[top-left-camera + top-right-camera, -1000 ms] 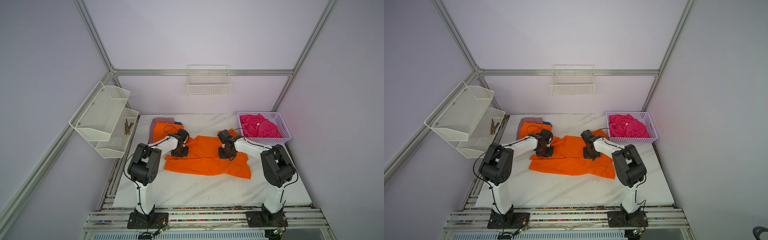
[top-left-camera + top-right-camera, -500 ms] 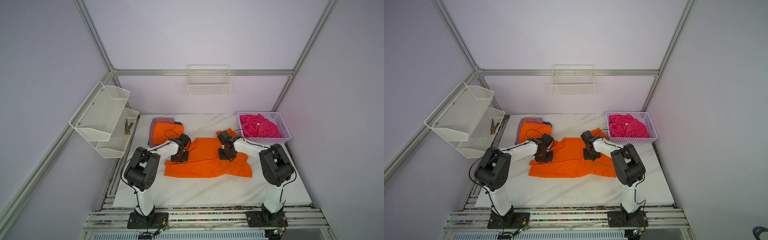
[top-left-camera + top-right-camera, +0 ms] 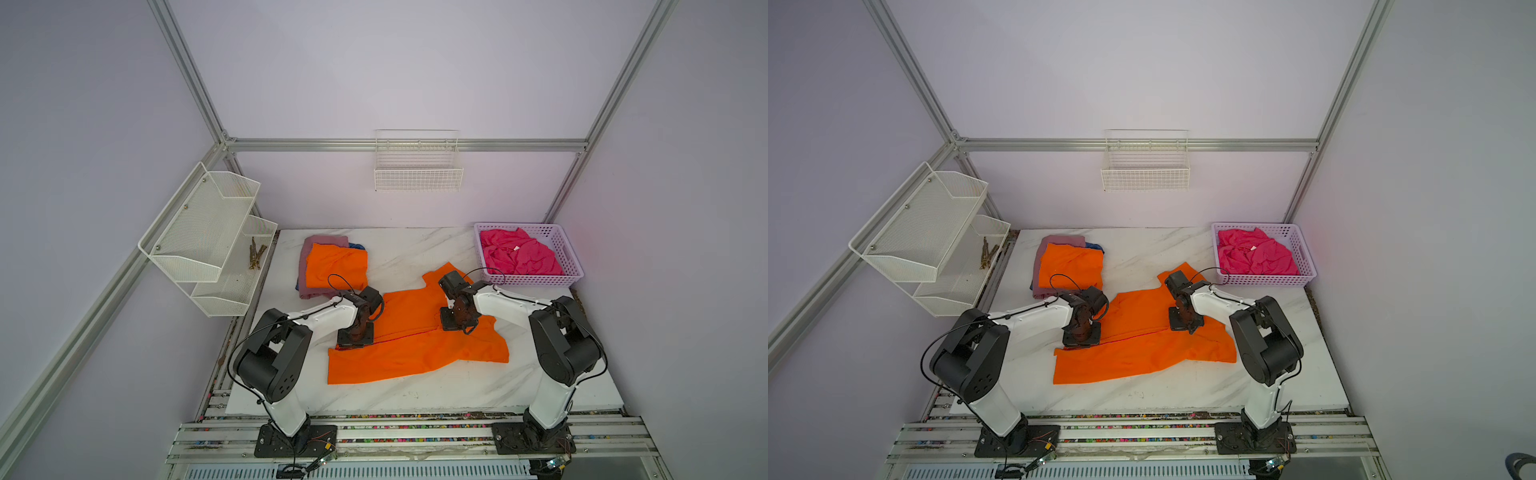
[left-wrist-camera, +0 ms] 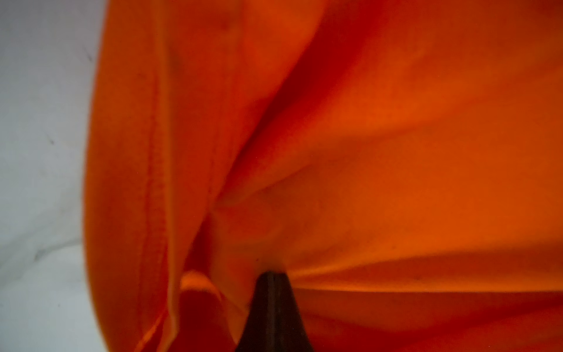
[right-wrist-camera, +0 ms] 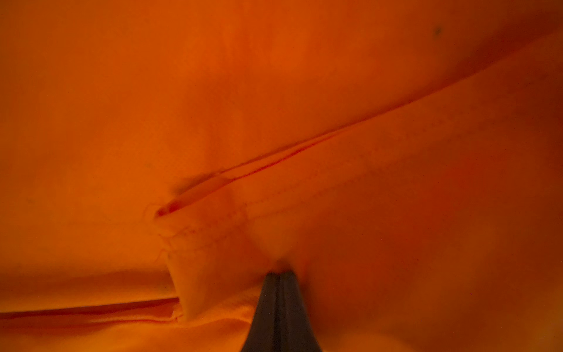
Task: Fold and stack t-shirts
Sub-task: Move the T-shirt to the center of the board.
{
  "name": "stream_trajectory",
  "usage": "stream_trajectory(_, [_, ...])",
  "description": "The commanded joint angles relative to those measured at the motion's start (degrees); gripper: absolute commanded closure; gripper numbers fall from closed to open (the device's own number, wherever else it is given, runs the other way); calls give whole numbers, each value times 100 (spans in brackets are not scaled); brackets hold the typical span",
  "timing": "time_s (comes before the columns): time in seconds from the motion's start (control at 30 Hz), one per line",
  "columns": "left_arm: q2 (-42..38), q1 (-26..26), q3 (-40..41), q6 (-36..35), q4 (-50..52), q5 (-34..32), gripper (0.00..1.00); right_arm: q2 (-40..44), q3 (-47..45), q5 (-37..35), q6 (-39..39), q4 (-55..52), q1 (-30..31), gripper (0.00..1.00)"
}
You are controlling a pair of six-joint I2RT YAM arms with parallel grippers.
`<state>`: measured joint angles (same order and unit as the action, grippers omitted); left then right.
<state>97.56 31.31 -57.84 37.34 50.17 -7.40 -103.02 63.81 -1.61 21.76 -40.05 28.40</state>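
Note:
A bright orange t-shirt (image 3: 415, 351) (image 3: 1142, 353) lies half folded across the middle of the marble table (image 3: 419, 395). My left gripper (image 3: 354, 338) (image 4: 272, 274) is shut on cloth near the shirt's left edge, pointing down at it. My right gripper (image 3: 455, 324) (image 5: 278, 274) is shut on a fold beside a stitched hem further right. In both wrist views orange cloth fills nearly everything. At the back left sits a stack with a folded orange t-shirt (image 3: 336, 266) on top, over a mauve t-shirt (image 3: 324, 241) and a blue t-shirt (image 3: 357, 246). A crumpled hot pink t-shirt (image 3: 519, 257) lies in the basket.
The lilac basket (image 3: 575, 274) stands at the back right corner, close behind my right arm. A white wire shelf (image 3: 208, 232) hangs off the left wall beside the table edge. A wire basket (image 3: 417, 174) is fixed on the back wall.
Both grippers have moved toward the table's front, drawing the whole orange shirt along with them. The stack, hidden partly before, now shows clear of the shirt.

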Motion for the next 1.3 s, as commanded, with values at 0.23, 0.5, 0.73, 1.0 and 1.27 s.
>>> stream_trajectory(0.23, [-182, 485, 437, 1129, 1082, -252, 100, 535, -812, 82, 232, -733, 282, 100])
stream_trajectory(0.5, [198, 641, -185, 1300, 1554, -845, 100, 652, -598, -39, 241, -731, 304, 100])
stream_trajectory(0.73, [194, 644, -592, 1590, 1903, -1412, 100, 899, -462, -3, 232, -673, 306, 100])
stream_trajectory(1.0, [168, 633, -989, 1765, 2175, -1924, 91, 1374, -392, -151, 157, -547, 311, 77])
stream_trajectory(1.27, [64, 430, -984, 258, 864, -1897, 90, 1308, 52, -888, -96, -482, 206, 68])
